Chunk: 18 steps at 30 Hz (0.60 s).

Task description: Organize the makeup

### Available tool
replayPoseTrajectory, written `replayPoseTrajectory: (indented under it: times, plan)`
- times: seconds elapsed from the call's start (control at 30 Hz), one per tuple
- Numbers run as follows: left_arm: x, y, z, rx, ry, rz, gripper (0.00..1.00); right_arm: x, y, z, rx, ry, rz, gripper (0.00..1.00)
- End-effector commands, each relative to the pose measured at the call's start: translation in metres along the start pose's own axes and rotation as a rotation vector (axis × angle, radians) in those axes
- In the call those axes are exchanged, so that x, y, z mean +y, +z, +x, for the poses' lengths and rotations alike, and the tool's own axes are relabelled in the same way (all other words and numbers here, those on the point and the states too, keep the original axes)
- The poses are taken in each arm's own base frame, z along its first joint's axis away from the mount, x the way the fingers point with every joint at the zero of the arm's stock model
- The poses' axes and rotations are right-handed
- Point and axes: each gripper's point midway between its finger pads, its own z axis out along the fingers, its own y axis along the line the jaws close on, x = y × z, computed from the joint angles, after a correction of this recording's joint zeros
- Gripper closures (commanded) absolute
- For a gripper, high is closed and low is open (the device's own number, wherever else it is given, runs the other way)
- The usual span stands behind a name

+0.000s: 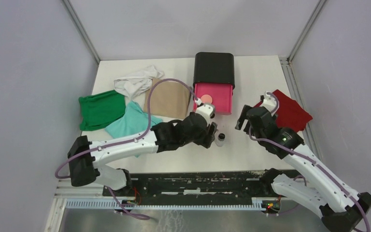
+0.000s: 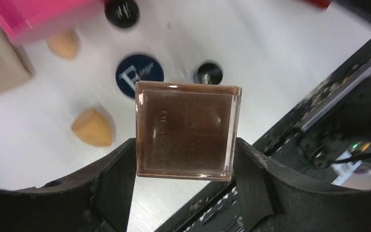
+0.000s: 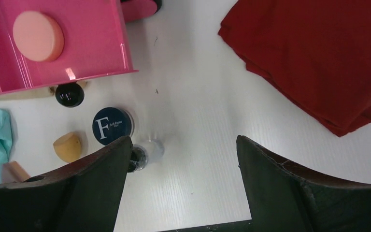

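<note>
My left gripper is shut on the square brown compact and holds it above the table, just in front of the pink drawer. Below it lie the round navy compact, two orange sponges and the black-capped clear bottle. In the top view the left gripper hides most of these; the bottle shows beside it. The pink puff lies in the drawer. My right gripper is open and empty, above bare table right of the bottle and the navy compact.
The black box stands at the back with its pink drawer pulled out. Green, teal, tan and white cloths lie at the left, a red cloth at the right. A small black round cap sits by the drawer front.
</note>
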Motion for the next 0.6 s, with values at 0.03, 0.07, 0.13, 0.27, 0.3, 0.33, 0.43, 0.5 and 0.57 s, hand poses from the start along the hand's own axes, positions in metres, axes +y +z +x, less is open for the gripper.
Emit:
replayPoseTrajectory:
  times: [0.03,0.07,0.13,0.27,0.3,0.33,0.43,0.5,0.57]
  plan:
    - [0.004,-0.011,-0.087,-0.138,-0.022,0.017,0.41,-0.033,-0.030,-0.037,-0.202,0.123,0.069,0.13]
    - [0.008,-0.006,-0.098,-0.148,-0.033,0.010,0.42,-0.036,-0.034,-0.040,-0.221,0.131,0.068,0.14]
    - [0.015,0.004,-0.122,-0.170,-0.051,-0.007,0.42,-0.039,-0.040,-0.045,-0.249,0.136,0.060,0.14]
    - [0.024,0.034,-0.159,-0.183,-0.055,-0.051,0.42,-0.042,-0.044,-0.046,-0.236,0.123,0.071,0.14]
    - [0.025,0.042,-0.165,-0.179,-0.053,-0.066,0.42,-0.042,-0.044,-0.045,-0.227,0.120,0.076,0.14]
    - [0.025,0.050,-0.168,-0.171,-0.047,-0.077,0.42,-0.042,-0.044,-0.044,-0.219,0.118,0.081,0.14]
    - [0.028,0.073,-0.175,-0.170,-0.039,-0.116,0.41,-0.043,-0.043,-0.040,-0.201,0.123,0.085,0.14]
    - [0.032,0.087,-0.178,-0.169,-0.041,-0.138,0.41,-0.043,-0.043,-0.038,-0.197,0.127,0.081,0.14]
    - [0.037,0.098,-0.178,-0.157,-0.049,-0.155,0.41,-0.044,-0.045,-0.038,-0.202,0.134,0.076,0.14]
